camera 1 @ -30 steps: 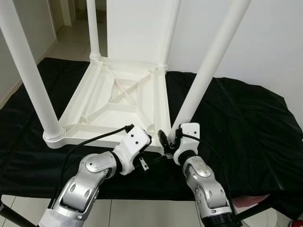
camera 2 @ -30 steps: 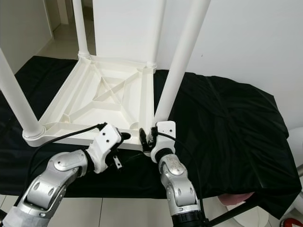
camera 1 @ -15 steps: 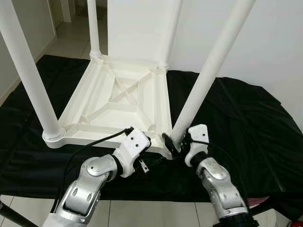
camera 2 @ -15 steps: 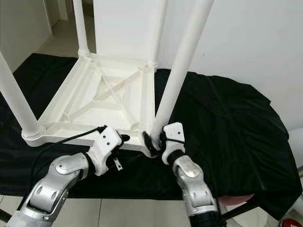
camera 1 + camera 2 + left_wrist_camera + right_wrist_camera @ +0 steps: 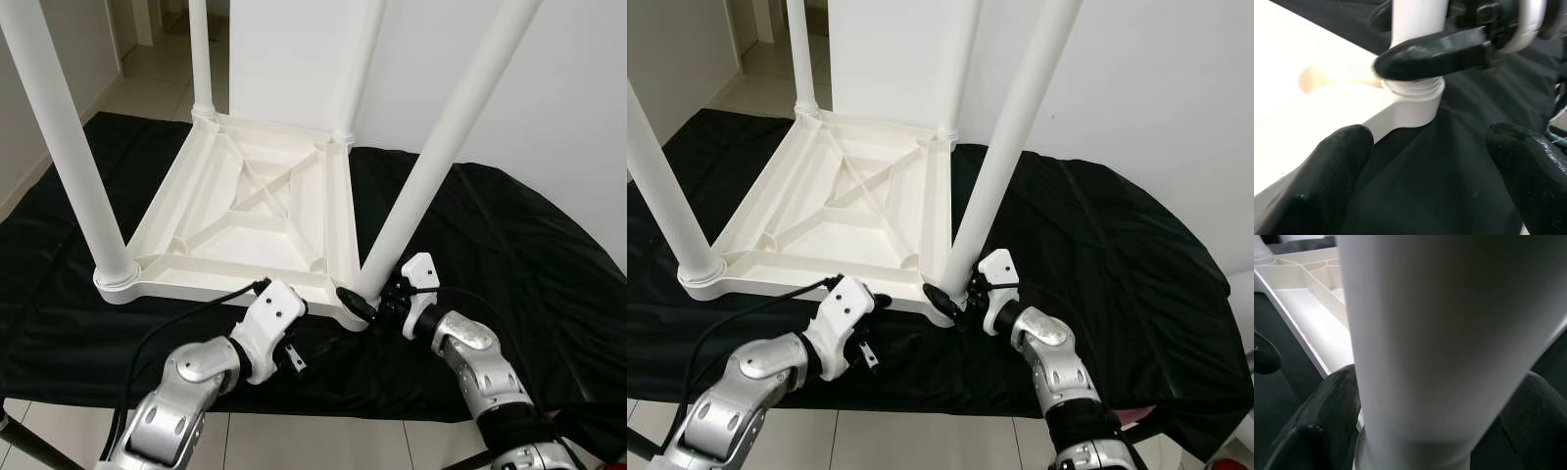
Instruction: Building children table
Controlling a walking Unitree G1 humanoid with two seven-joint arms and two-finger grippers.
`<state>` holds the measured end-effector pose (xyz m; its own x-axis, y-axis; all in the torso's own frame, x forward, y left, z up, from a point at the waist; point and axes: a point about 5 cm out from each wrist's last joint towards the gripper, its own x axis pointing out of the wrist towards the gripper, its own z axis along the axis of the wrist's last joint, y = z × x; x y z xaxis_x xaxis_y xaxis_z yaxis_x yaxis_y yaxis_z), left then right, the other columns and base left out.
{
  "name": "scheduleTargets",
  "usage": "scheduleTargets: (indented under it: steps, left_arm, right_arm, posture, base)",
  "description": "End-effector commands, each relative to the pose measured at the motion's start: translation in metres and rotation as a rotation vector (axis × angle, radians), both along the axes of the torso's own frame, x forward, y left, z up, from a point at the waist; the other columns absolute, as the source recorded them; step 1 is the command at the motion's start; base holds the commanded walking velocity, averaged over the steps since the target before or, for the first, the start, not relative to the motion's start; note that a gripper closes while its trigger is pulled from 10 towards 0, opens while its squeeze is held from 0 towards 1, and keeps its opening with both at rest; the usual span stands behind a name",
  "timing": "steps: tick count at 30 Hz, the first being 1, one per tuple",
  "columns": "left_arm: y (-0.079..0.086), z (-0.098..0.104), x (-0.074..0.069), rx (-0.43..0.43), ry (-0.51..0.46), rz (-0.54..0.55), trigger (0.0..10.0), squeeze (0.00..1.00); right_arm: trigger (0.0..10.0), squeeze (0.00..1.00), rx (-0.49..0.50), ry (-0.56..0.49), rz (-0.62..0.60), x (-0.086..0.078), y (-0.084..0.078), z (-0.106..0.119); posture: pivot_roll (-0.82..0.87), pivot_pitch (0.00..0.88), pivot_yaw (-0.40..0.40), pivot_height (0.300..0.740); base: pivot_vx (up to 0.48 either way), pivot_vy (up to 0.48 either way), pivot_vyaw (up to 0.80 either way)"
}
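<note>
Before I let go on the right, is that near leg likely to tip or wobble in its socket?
Probably steady: the near leg looks stiff and its base sits in the corner socket. It leans slightly, though, so it may not be fully seated. The right gripper has its fingers around its base.

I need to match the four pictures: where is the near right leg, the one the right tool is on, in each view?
Left eye: leg, right of centre, rising from the tabletop's near right corner.
Right eye: leg, centre, slanting up to the right.
Left wrist: leg base at the top, a black finger across it.
Right wrist: leg, close up.
Shared landmark: the right tool at its base.
</note>
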<state>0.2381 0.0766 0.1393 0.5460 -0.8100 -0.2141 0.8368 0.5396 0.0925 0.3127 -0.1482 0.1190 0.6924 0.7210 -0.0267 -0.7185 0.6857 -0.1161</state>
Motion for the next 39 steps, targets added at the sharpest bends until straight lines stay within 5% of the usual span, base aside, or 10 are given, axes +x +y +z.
scheduleTargets:
  steps: [1,10,11,14,15,35,36,37,39]
  left_arm:
    - [-0.004,-0.001,-0.004,-0.003,0.024,-0.015,10.0,0.0]
    - [-0.001,-0.001,-0.003,-0.004,0.034,-0.01,10.0,0.0]
    - [-0.002,-0.001,-0.004,-0.004,0.035,-0.011,10.0,0.0]
    - [-0.002,0.0,-0.004,-0.002,0.031,-0.012,10.0,0.0]
    - [-0.002,0.0,-0.003,-0.001,0.027,-0.01,10.0,0.0]
    - [-0.005,0.007,0.016,0.02,-0.044,0.021,10.0,0.0]
    - [-0.005,0.008,0.017,0.016,-0.047,0.027,10.0,0.0]
    - [-0.006,0.009,0.019,0.006,-0.046,0.039,10.0,0.0]
    - [-0.008,0.009,0.02,-0.011,-0.042,0.053,10.0,0.0]
  right_arm:
    - [10.0,0.0,-0.024,0.004,0.018,0.002,-0.005,-0.003]
    - [10.0,0.0,-0.037,0.008,0.075,0.005,0.0,-0.007]
    - [7.6,0.0,-0.033,0.007,0.077,0.005,0.0,-0.008]
    - [7.6,0.0,-0.027,0.009,0.077,0.005,0.001,-0.009]
    - [0.0,0.0,-0.014,0.009,0.074,0.005,0.002,-0.011]
    - [0.0,0.0,0.164,0.04,-0.124,0.005,0.006,-0.009]
    - [4.5,0.0,0.158,0.034,-0.164,0.004,0.007,-0.008]
    - [10.0,0.0,0.146,0.031,-0.237,0.003,0.009,-0.009]
    - [10.0,0.0,0.155,0.044,-0.346,0.0,0.015,-0.012]
  posture:
    - [0.05,0.0,-0.124,0.74]
    - [0.06,0.0,-0.127,0.74]
    - [0.06,0.0,-0.127,0.74]
    - [0.06,0.0,-0.126,0.74]
    - [0.06,0.0,-0.127,0.74]
    - [0.02,0.0,-0.124,0.74]
    - [0.03,0.0,-0.124,0.74]
    - [0.02,0.0,-0.12,0.74]
    - [0.02,0.0,-0.119,0.74]
  base:
    - [0.0,0.0,0.0]
    - [0.0,0.0,0.0]
    - [0.0,0.0,0.0]
    - [0.0,0.0,0.0]
    - [0.0,0.0,0.0]
    - [0.0,0.0,0.0]
    - [0.0,0.0,0.0]
    - [0.0,0.0,0.0]
    - [0.0,0.0,0.0]
